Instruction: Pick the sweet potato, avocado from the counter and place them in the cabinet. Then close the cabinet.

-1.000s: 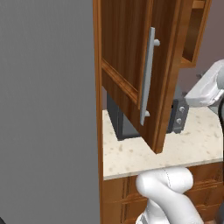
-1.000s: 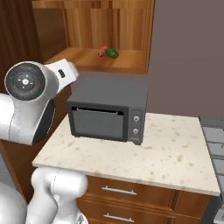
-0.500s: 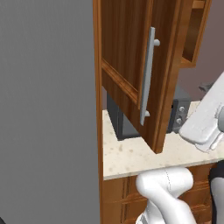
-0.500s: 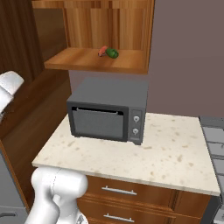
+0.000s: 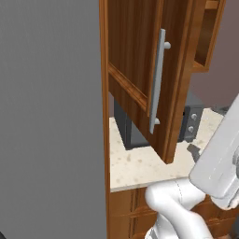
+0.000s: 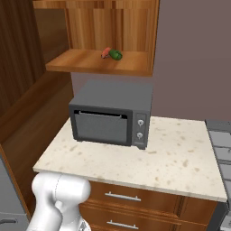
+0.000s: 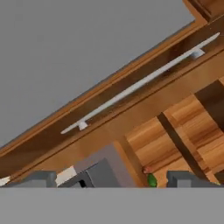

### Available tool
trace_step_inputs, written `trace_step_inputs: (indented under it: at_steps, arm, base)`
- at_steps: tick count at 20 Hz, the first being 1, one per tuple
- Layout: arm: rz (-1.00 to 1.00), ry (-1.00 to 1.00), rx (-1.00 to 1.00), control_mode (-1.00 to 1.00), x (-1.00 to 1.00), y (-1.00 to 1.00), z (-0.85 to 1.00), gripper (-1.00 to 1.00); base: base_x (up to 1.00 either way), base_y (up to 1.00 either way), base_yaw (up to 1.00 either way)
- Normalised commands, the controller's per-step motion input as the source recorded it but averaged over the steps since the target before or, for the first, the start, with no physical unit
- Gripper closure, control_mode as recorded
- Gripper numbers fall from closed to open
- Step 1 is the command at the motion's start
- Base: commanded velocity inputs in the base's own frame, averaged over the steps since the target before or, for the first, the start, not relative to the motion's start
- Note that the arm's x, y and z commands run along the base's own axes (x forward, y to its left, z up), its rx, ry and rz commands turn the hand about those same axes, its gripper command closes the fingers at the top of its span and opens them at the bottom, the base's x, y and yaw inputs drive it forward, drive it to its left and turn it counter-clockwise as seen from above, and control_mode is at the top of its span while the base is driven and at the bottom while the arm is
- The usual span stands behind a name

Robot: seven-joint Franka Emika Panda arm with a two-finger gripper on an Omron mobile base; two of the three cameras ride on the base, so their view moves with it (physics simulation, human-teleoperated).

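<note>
The sweet potato [image 6: 106,52] and the avocado [image 6: 116,55] lie side by side on the shelf of the open cabinet [image 6: 97,63], above the microwave. In the hand view both are small: the avocado [image 7: 152,180] sits just below the sweet potato [image 7: 145,169]. My gripper [image 7: 111,180] is open and empty, its fingertips [image 7: 40,178] wide apart. It faces the edge of the open cabinet door and its silver handle [image 7: 140,83]. My white arm [image 5: 219,163] hangs low beside that door [image 5: 140,70], over the counter [image 5: 140,163].
A dark grey microwave [image 6: 110,119] stands on the counter [image 6: 180,158] under the cabinet. A grey fridge front lies left of the door. Wooden drawers [image 6: 122,198] run below the counter, and a stove edge [image 6: 221,135] is at the far right.
The arm has swung out of the right base view. In the left base view it has dropped lower and slightly to the left. The gripper stays open.
</note>
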Motion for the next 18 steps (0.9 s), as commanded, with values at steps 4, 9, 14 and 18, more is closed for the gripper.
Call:
trace_step_inputs:
  at_steps: [4, 9, 14, 18]
  arm:
    - [0.00, -0.01, -0.26, -1.00, -0.28, 0.57, -0.05, -1.00]
    - [-0.03, -0.16, -0.36, -1.00, 0.23, 0.72, -0.39, -1.00]
    - [-0.08, -0.20, -0.40, -1.00, 0.57, 0.77, -0.48, -1.00]
    - [-0.13, -0.12, -0.32, -1.00, 0.91, 0.28, -0.30, -1.00]
  base:
    - [0.00, 0.00, 0.00]
    - [0.00, 0.00, 0.00]
    - [0.00, 0.00, 0.00]
    - [0.00, 0.00, 0.00]
